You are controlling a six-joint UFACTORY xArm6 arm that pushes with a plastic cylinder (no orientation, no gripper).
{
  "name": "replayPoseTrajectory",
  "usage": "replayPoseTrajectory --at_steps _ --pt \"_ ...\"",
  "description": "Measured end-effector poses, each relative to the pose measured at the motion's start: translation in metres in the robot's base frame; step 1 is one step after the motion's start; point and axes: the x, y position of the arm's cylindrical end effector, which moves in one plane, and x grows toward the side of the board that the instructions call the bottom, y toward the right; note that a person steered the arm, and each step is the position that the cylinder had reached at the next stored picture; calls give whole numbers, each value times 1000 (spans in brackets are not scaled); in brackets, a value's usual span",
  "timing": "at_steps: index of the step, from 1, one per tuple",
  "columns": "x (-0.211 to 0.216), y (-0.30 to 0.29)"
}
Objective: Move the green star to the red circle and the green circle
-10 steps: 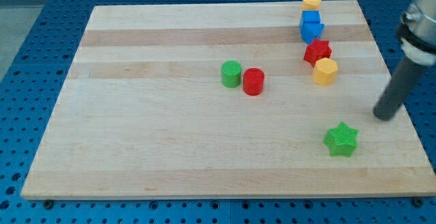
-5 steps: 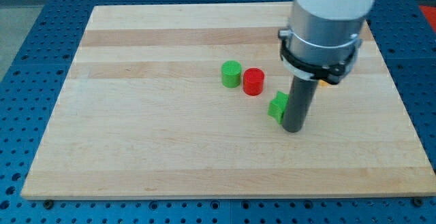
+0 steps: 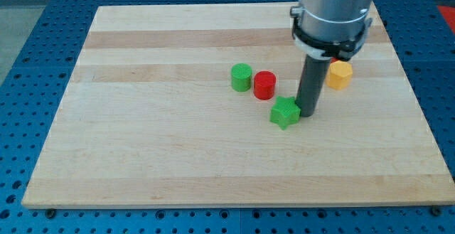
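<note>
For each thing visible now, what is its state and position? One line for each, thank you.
green star: flat on the board, below and right of the red circle, not touching it.
red circle: upright, beside the green circle.
green circle: upright.
yellow block: just right of the arm.
my tip: against the star's right side.

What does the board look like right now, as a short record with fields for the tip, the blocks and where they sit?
my tip: on the board, against the green star's right side
green star: just below and right of the red circle, a small gap between them
red circle: near board centre
green circle: close beside the red circle, on its left
yellow block: right of the rod, in full view
board: wooden
</note>
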Motion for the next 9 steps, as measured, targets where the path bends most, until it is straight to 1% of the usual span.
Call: replayPoseTrajectory --at_steps 1,2,3,4,6,8,9 --pt "7 -17" --pt "18 -7" --pt "38 -9" --pt "50 -29" --pt "10 -60" --pt "2 -84" --pt "-9 -93"
